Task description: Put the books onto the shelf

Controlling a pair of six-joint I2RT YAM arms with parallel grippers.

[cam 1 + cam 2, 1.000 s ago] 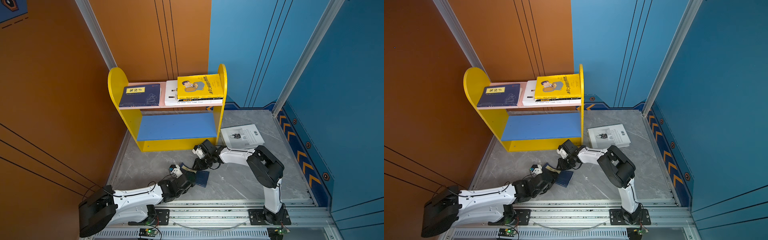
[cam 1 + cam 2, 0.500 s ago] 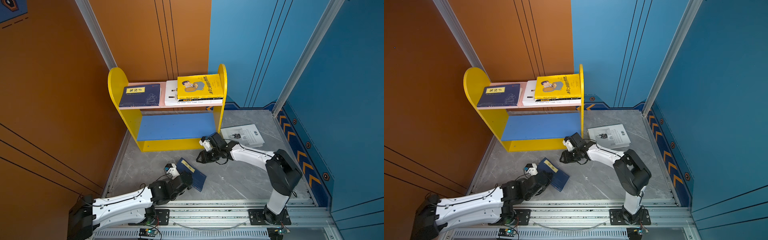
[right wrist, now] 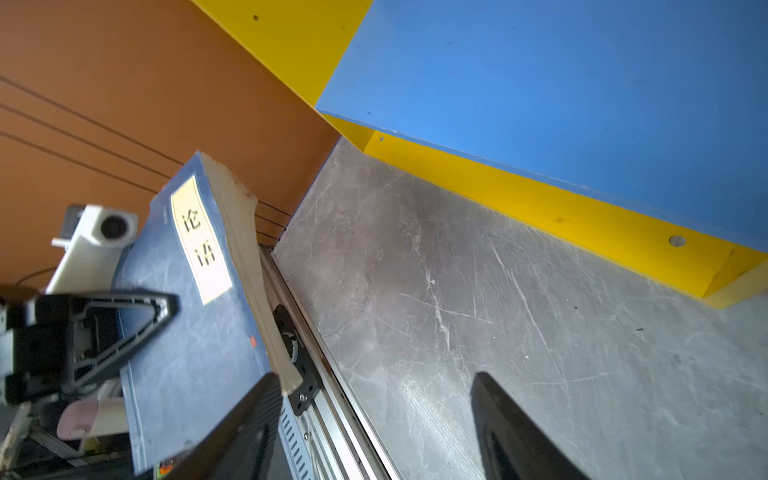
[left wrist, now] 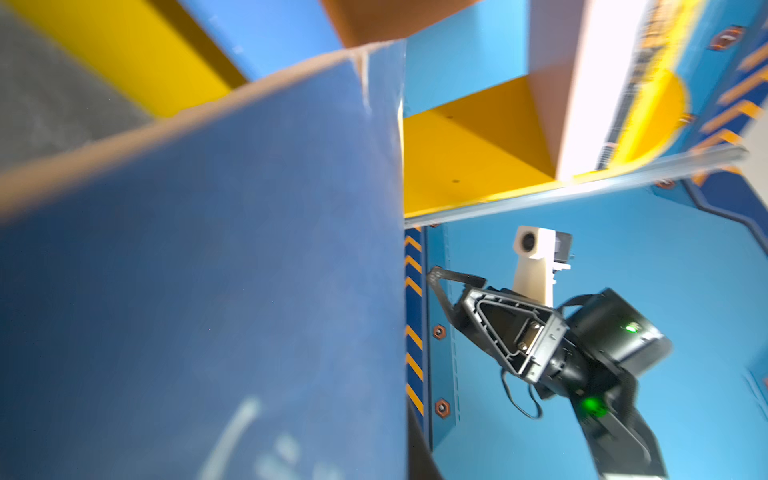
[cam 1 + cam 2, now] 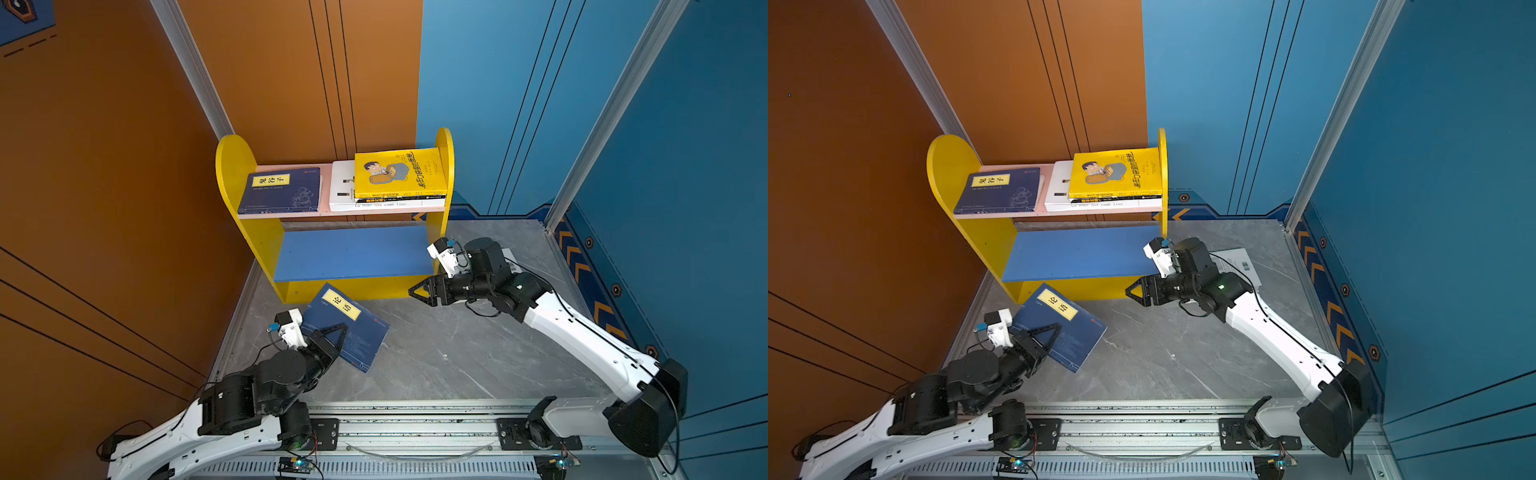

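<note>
As left claw (image 5: 340,328) clamps navy book (image 5: 365,332), right wrist view reveals right claw (image 3: 376,376) parted.

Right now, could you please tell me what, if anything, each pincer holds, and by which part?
The left pincer clamps the navy book by the long edge opposite its yellow label; right pincer holds nothing.

Scene lit evenly and brightly, soft shadows cast on floor (image 5: 436,353), book (image 4: 199,291) blurred in left wrist view, shelf (image 4: 478,149) edge washed out by glare.
</note>
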